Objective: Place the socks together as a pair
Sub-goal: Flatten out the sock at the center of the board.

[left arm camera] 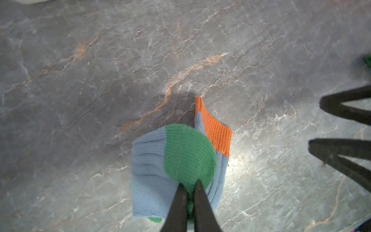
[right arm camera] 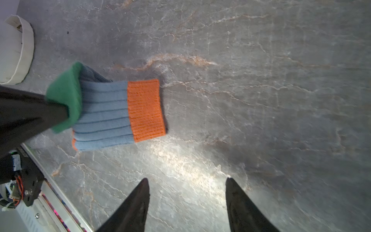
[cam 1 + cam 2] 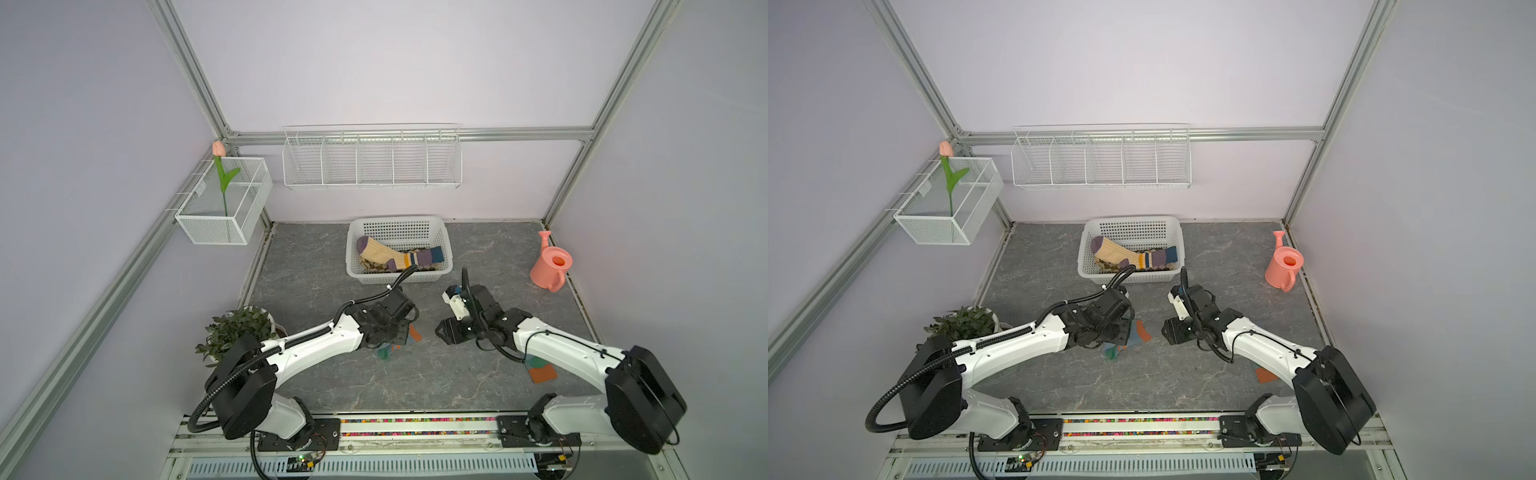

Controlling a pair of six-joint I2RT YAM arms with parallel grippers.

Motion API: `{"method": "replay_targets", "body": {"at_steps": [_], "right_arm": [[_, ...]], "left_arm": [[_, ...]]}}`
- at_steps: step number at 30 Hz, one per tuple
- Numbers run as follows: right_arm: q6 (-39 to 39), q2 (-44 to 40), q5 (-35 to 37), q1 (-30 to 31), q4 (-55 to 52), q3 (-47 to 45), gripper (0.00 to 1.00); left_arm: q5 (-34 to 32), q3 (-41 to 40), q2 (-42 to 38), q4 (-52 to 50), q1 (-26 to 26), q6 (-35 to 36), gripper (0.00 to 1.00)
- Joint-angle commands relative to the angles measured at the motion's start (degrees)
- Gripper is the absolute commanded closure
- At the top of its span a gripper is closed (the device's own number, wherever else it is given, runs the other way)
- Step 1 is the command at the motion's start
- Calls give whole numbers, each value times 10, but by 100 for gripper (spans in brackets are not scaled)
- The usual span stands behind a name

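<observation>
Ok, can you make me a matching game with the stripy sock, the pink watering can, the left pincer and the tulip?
Things:
1. striped sock
2. watering can
3. left pincer
4. tulip

Where or how:
A. in the mesh box on the wall
B. shut on the blue sock
C. in the white basket
D. standing on the table

Pairs: 1-C, 2-D, 3-B, 4-A.

Grey marbled tabletop [image 3: 415,374] bears basket [image 3: 395,232], watering can [image 3: 550,268], potted plant [image 3: 237,332], orange-and-green sock [image 3: 542,372].
</observation>
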Motion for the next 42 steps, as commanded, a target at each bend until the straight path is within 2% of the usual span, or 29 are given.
{"method": "replay_targets", "body": {"at_steps": [1,7,8,12,17,19,22,28,33,35,39,40,42], "right_arm": [[11,32,-16,16,29,30,38],[8,67,-14,31,28,44,38],[7,69,-12,32,25,45,38],[2,82,-6,38,18,53,38],[-2,104,-4,46,15,66,39],[-5,105,3,46,12,66,39],[-9,101,24,44,2,65,39],[-13,102,37,26,-11,54,39],[-17,95,36,20,-15,47,39],[-17,91,38,20,-17,46,39],[-18,82,37,20,-19,47,40],[-19,79,36,20,-18,48,40],[-19,78,34,22,-18,51,40]], "left_arm": [[14,-3,28,6,0,4,81],[22,-12,47,24,-1,4,78],[21,-12,48,23,0,5,80],[6,-14,37,21,3,4,98],[7,-35,-1,35,14,-3,100],[25,-32,0,35,12,4,87],[36,-32,11,44,3,9,75],[52,-29,65,76,-11,5,70],[40,-16,105,87,-12,6,70],[35,-11,122,85,-11,7,74],[22,-10,128,80,-14,4,97],[19,-10,120,76,-14,2,100],[9,-11,95,66,-16,0,100]]}}
